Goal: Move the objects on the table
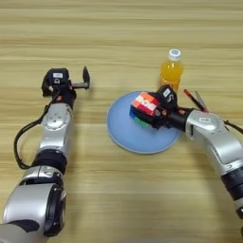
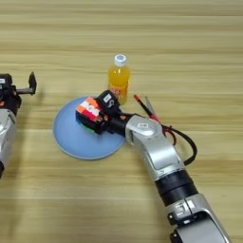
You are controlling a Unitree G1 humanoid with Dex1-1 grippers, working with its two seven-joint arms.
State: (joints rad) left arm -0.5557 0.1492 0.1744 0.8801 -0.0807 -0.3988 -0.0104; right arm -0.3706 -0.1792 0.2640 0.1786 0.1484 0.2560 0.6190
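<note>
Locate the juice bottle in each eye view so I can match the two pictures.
Left eye view: the bottle stands upper right of centre, just behind the plate.
Right eye view: the bottle stands near the centre, upper half, behind the plate's right rim.
Shared landmark: the cube held over the plate by the right gripper.

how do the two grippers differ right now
The right gripper is shut on the puzzle cube, holding it over the light-blue plate; the left gripper holds nothing and is over bare table, left of the plate. The right reaches in beside the orange-juice bottle; nothing lies near the left. Both have black fingers.
</note>
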